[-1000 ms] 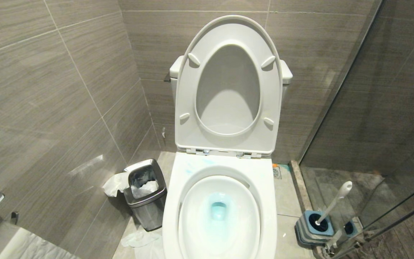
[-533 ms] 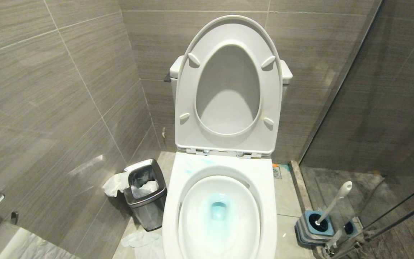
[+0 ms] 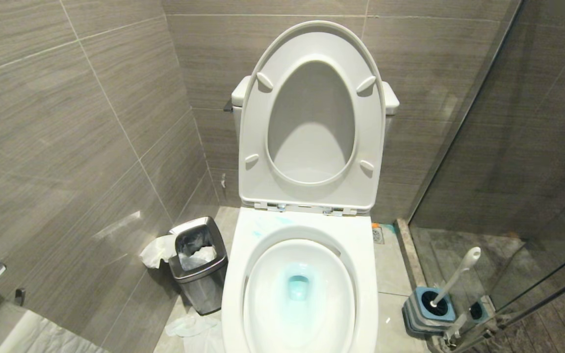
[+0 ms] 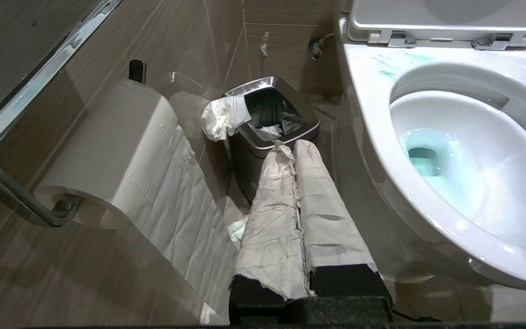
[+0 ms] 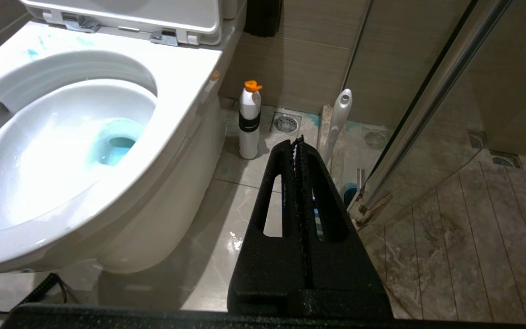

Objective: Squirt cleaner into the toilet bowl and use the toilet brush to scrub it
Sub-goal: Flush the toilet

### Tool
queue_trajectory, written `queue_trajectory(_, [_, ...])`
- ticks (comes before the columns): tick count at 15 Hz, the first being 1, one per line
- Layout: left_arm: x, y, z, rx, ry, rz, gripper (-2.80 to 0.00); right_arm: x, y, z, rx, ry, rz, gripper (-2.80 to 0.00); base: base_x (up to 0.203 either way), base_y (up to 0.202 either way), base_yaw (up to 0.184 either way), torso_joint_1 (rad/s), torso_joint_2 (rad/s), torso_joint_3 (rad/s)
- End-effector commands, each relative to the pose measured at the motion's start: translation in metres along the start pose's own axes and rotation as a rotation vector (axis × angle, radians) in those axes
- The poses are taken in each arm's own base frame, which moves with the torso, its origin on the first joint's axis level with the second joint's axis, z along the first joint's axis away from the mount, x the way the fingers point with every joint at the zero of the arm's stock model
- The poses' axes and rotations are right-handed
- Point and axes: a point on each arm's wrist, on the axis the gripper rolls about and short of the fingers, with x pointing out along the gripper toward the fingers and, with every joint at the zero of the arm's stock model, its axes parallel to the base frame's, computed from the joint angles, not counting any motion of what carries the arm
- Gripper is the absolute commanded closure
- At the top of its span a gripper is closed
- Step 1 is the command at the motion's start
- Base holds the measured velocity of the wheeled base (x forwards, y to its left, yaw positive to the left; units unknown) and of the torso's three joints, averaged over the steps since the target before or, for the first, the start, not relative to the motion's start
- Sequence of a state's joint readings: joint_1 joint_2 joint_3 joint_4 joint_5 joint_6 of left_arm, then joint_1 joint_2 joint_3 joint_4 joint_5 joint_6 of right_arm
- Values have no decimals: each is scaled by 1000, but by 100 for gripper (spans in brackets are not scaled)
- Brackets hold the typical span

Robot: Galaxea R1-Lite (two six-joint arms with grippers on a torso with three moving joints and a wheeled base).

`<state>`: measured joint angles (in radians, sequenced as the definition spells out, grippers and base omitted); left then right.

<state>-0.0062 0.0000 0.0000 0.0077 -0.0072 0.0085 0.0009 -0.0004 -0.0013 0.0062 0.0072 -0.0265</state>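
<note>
Head view – one toilet bowl point(image 3: 233, 294), one toilet brush point(image 3: 451, 282), one bin point(image 3: 199, 267), both grippers' fingers together – left gripper point(image 4: 294, 145), right gripper point(image 5: 296, 141).

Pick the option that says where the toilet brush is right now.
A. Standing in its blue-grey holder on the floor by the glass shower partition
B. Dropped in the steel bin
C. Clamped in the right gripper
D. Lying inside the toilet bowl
A: the toilet brush leans with its black head in the blue-grey holder by the glass partition, apart from the toilet bowl.
</note>
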Motion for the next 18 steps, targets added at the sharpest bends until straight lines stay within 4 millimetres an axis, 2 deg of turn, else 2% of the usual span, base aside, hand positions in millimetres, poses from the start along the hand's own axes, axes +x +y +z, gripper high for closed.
queue_trajectory(1, [0,0,-1,-1,4,0,0,0,0,0,-1,0,1,0,0,0,0,0,0,0])
queue_trajectory(18, [0,0,0,33,1,-5,0,0,0,0,-1,1,1,0,0,0,0,0,0,0])
